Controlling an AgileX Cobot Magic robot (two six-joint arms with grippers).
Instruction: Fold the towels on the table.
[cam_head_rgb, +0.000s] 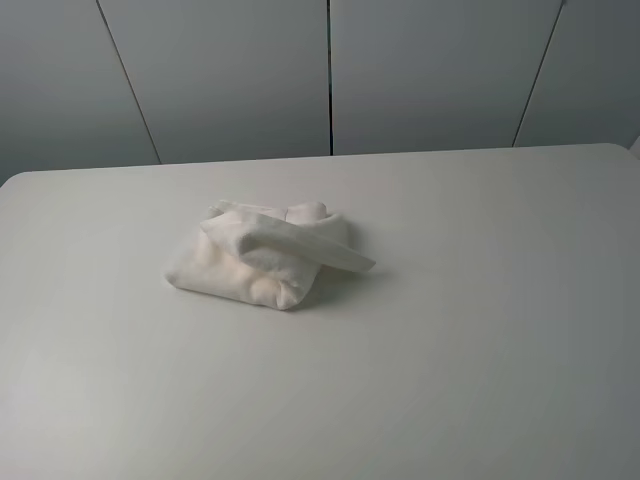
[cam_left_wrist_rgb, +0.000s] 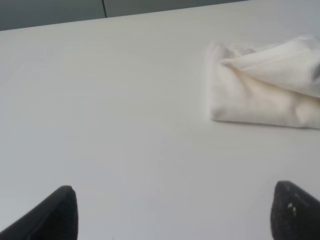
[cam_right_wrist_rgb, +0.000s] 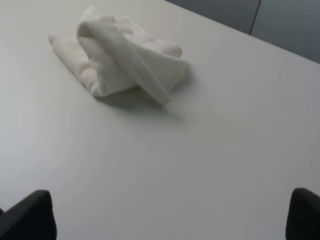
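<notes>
A white terry towel (cam_head_rgb: 265, 255) lies bunched in a loose folded heap on the white table (cam_head_rgb: 480, 330), a little left of centre, with one flap sticking out to the right. It also shows in the left wrist view (cam_left_wrist_rgb: 262, 85) and the right wrist view (cam_right_wrist_rgb: 120, 55). No arm shows in the exterior view. My left gripper (cam_left_wrist_rgb: 172, 215) is open and empty above bare table, well short of the towel. My right gripper (cam_right_wrist_rgb: 170, 215) is open and empty, also apart from the towel.
The table's far edge (cam_head_rgb: 320, 157) runs across the back, with grey wall panels (cam_head_rgb: 230, 70) behind it. Bare tabletop surrounds the towel on all sides.
</notes>
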